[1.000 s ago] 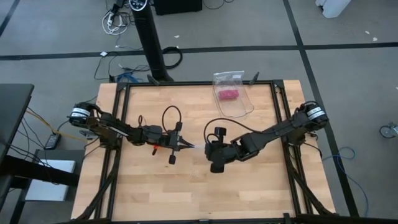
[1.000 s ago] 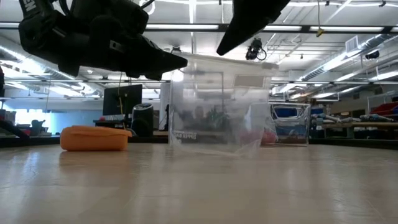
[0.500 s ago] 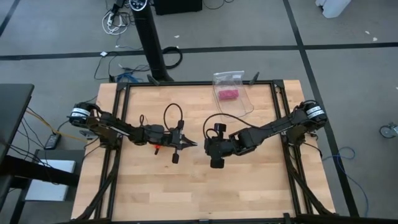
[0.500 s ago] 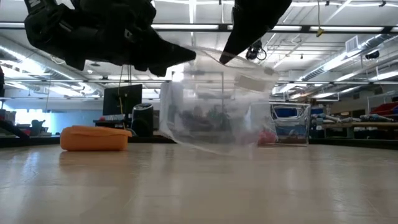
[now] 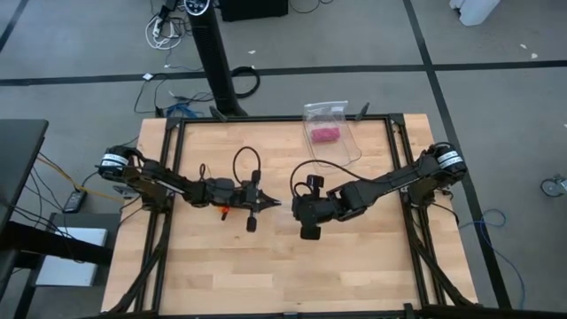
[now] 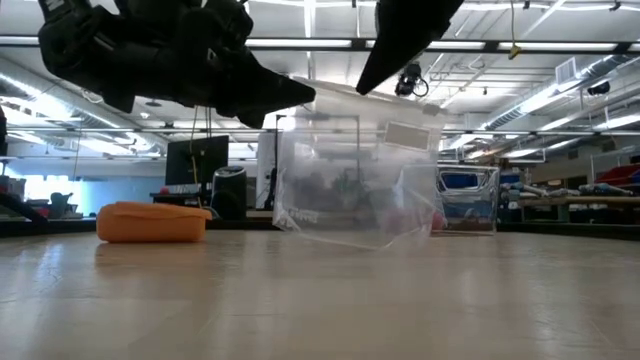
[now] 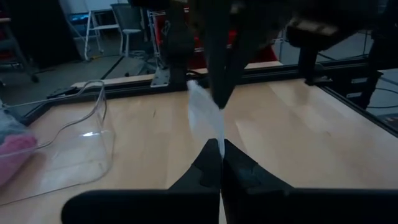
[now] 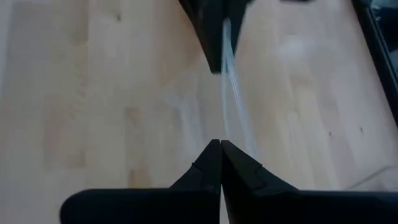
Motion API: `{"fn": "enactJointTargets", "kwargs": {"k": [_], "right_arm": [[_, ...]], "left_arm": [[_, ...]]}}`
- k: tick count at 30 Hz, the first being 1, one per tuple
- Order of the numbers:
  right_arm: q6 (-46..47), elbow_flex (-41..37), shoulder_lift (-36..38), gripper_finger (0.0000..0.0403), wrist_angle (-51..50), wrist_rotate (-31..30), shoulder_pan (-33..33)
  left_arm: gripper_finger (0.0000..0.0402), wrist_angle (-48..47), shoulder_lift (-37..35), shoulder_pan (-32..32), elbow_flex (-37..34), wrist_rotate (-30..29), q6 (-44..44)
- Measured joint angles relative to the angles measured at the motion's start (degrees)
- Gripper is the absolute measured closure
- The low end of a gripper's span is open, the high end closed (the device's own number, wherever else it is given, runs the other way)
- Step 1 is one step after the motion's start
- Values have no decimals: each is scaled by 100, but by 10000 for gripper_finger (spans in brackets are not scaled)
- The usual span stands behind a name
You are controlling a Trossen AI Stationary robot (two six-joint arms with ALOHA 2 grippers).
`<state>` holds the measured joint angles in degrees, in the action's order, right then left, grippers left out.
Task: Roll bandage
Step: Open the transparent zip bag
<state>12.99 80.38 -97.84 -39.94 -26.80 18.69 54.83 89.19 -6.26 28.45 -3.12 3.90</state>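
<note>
In the middle of the table point(image 5: 354, 266): both my grippers pinch clear plastic, and the orange roll lies left of them.

My left gripper point(image 5: 273, 204) and right gripper point(image 5: 295, 208) meet tip to tip above the wood, each pressed together on one end of a wide clear plastic bag hanging between them. The bandage point(image 6: 150, 222) is a small roll lying on its side on the table, not held. From above I see only a bit of orange under my left arm, back behind its fingertips. So I think my left arm is nearer to it. It would have to let go and pull back left to reach it.
</note>
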Motion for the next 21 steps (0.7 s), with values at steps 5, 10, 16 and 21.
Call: {"fn": "enactJointTargets", "kwargs": {"k": [5,10,16,21], "right_arm": [[-127,133,37,398,5,-387,125],[-120,130,34,401,-118,-335,-11],[-136,126,34,401,-194,-121,-119],[-162,67,-50,401,-264,287,-238]], "left_arm": [[401,-1,0,-3,0,0,18],[401,6,0,-18,0,1,12],[401,8,0,-20,-2,1,-4],[401,10,0,-19,-4,3,-7]]}}
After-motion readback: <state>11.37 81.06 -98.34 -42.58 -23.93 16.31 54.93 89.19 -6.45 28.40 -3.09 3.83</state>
